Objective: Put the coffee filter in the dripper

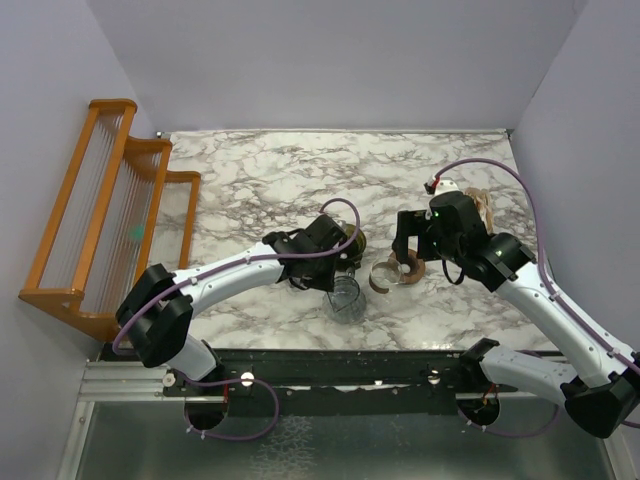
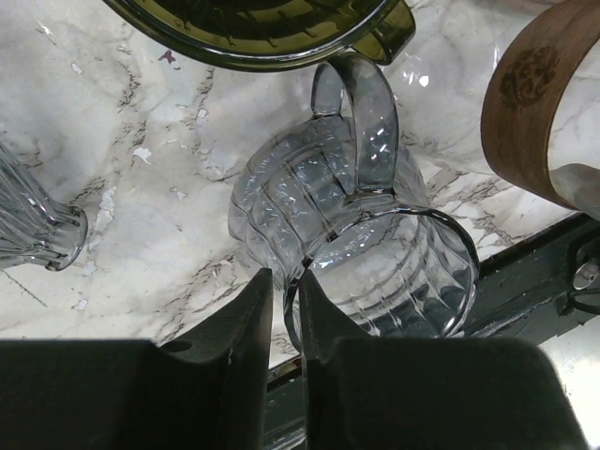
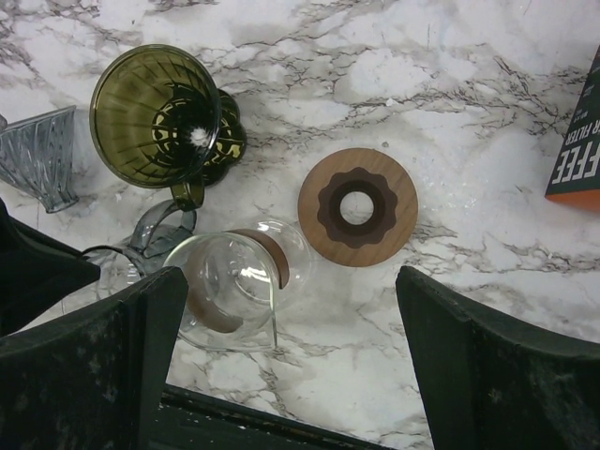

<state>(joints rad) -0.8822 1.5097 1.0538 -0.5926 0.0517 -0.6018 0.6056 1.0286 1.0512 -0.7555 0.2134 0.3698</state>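
A glass mug, dark olive-green with a side handle, stands upright mid-table; it also shows in the top view (image 1: 354, 242) and at the upper edge of the left wrist view (image 2: 262, 33). It looks empty. No white paper cone filter shows in any view. My left gripper (image 2: 286, 277) is shut on the rim of a grey ribbed glass cup (image 2: 366, 244) just in front of the green mug. My right gripper (image 3: 291, 356) is wide open and empty, hovering to the green mug's right.
A clear glass carafe with a brown collar (image 3: 230, 286) stands upright under my right gripper. A wooden disc with a hole (image 3: 357, 206) lies beside it. Another grey ribbed glass (image 2: 37, 225) sits left. A filter box (image 3: 577, 141) is right. An orange wooden rack (image 1: 100, 210) stands far left.
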